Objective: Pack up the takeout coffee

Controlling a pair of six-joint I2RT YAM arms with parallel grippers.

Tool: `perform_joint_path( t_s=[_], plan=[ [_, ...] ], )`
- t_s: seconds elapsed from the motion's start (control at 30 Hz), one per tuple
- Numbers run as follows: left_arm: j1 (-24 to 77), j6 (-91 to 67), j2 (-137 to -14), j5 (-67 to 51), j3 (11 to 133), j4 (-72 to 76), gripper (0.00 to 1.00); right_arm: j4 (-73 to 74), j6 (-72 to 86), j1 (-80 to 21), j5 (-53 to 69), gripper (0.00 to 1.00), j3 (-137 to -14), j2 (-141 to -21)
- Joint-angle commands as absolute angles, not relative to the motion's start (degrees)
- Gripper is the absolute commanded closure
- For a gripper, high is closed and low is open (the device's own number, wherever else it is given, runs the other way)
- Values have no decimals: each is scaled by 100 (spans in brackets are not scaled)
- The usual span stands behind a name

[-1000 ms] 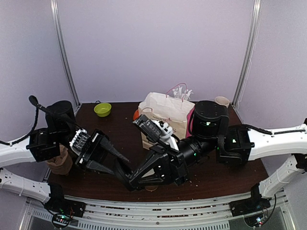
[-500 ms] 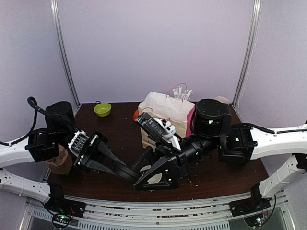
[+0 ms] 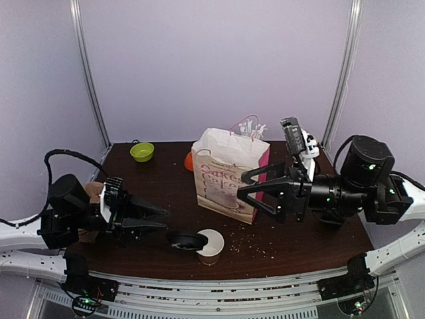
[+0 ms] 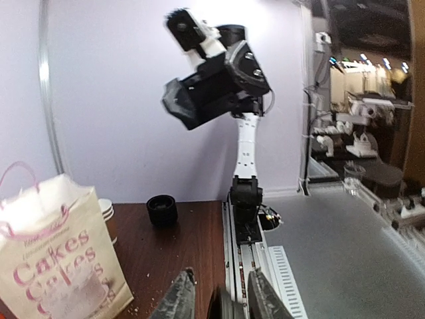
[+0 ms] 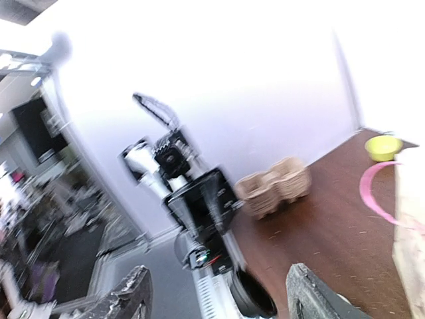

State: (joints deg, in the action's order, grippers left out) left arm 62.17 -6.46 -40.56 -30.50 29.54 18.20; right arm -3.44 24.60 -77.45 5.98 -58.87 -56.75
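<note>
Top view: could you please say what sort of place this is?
Probably a robot lab test cell: dark table boxed in by plain lilac walls, staged props like a Cakes bag and paper cup.

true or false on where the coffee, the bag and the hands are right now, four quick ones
1. The paper cup has its lid on. False: it is open on top, and the black lid is beside its rim, below the left hand.
2. The right hand is open and holds nothing. True.
3. The cakes bag lies flat. False: it stands upright.
4. A green bowl stands to the left of the bag. True.
</note>
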Motion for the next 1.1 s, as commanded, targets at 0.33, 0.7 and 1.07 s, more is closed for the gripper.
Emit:
perform_joint_path(
  t_s=[0.33,0.7,1.07],
  plan=[
    [6188,-3103,-3712,-787,1989,3072,66,-143,2397,-7740,-523,29,-5161,-6201],
    [6188,-4152,-3213,981,2540,-36,26,588,2722,-8218,-684,37,-5144,-7253],
    [7061,-5864,-4962,229,3647,-3402,2,609,3006,-8264,-1787,29,-4931,-7274]
  ],
)
